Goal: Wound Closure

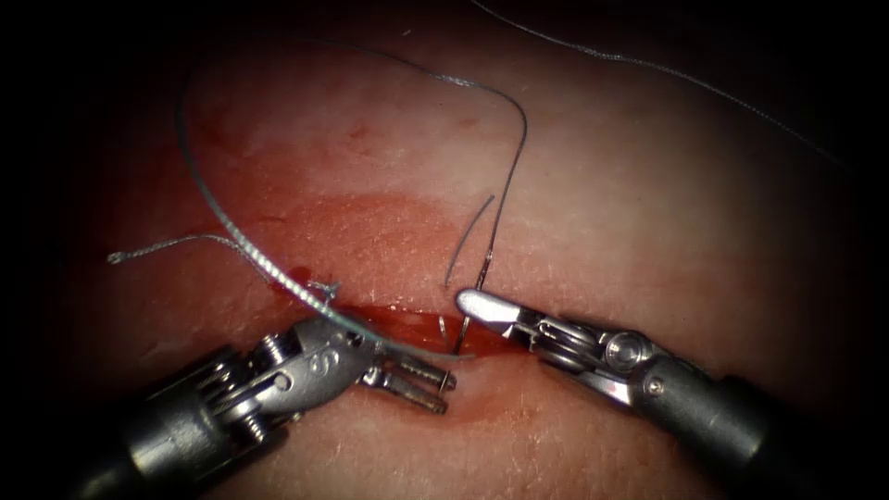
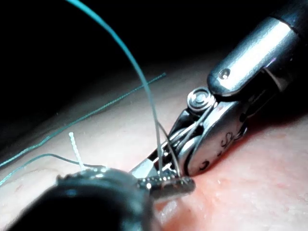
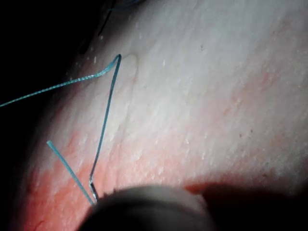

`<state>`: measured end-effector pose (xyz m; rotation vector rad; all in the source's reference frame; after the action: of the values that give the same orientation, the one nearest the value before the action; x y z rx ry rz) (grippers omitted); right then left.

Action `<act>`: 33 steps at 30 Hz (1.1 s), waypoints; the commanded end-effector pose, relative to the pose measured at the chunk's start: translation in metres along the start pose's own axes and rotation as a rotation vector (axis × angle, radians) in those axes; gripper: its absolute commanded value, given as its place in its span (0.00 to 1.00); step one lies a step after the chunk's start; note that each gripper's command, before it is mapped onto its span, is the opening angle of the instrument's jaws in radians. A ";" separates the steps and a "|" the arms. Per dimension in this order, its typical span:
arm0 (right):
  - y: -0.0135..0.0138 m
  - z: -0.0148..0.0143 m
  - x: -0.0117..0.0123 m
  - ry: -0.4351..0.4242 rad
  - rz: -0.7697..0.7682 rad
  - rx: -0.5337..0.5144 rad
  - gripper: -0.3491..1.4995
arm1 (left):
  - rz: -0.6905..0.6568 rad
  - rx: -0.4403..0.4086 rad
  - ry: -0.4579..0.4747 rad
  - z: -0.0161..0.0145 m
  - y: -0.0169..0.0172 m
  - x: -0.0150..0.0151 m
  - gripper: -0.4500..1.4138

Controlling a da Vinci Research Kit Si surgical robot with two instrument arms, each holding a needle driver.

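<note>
Dark surround; tissue (image 1: 602,213) fills the endoscope view, pale at top, red-stained toward the middle. Cut (image 1: 417,324) runs roughly horizontal near centre, w/ red fluid (image 1: 370,319) pooled along it.

L tool (image 1: 421,381) enters from lower left, tip just below the cut. Gripper jaws a little apart, nothing between them. A curved stretch of thread passes over its wrist, touching or just above it; can't tell which.

R tool (image 1: 480,304) enters from lower right, tip at the cut's right part. Gripper closed on the needle (image 1: 484,268), gripped low on its curve near the cut. Needle stands nearly upright from the jaws; its lower end goes down at the cut edge, whether it's in the tissue can't tell. In the left wrist view, L tool (image 2: 166,183) jaw tip sits by thin strands rising from it; R tool's (image 2: 149,167) wrist is behind.

Thread (image 1: 222,218) runs from the needle's top up, arcs across the upper tissue, comes down the left side as a wide loop, then crosses toward the cut. Knot (image 1: 324,289) w/ short ends left of centre at the cut edge; a free tail (image 1: 162,247) lies out to the left. Short cut end (image 1: 468,236) just left of the needle. Another strand crosses the upper right.

Right wrist view: thread (image 3: 103,130) kinks and drops to the tool's tip, a short end (image 3: 67,171) beside it.
</note>
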<state>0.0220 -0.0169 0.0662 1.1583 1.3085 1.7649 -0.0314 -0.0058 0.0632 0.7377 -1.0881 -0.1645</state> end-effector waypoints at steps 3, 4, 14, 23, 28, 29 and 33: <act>-0.0010 0.0010 0.0012 0.078 -0.142 -0.004 0.02 | -0.111 0.014 -0.016 -0.0006 0.0004 -0.0014 0.00; -0.0013 0.0011 0.0017 0.146 -0.223 -0.023 0.35 | -0.217 0.029 -0.043 -0.0011 0.0001 -0.0016 0.00; -0.0050 -0.0015 0.0049 0.312 -0.295 -0.025 0.55 | -1.130 0.154 -0.365 -0.0047 -0.0025 -0.0051 0.00; -0.0054 -0.0022 0.0059 0.337 -0.294 -0.025 0.55 | -1.832 0.385 -0.512 -0.0105 -0.0043 -0.0071 0.00; -0.0053 -0.0021 0.0057 0.330 -0.295 -0.020 0.55 | -1.881 0.463 -0.600 -0.0143 -0.0042 -0.0084 0.00; -0.0055 -0.0021 0.0056 0.332 -0.300 -0.015 0.55 | -1.863 0.496 -0.637 -0.0163 -0.0039 -0.0100 0.00; -0.0063 -0.0022 0.0057 0.340 -0.348 -0.008 0.55 | -1.559 0.605 -0.868 -0.0232 -0.0030 -0.0171 0.00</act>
<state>0.0172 -0.0118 0.0616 0.5890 1.5895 1.7508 -0.0171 0.0139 0.0395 1.9927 -1.4200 -1.5519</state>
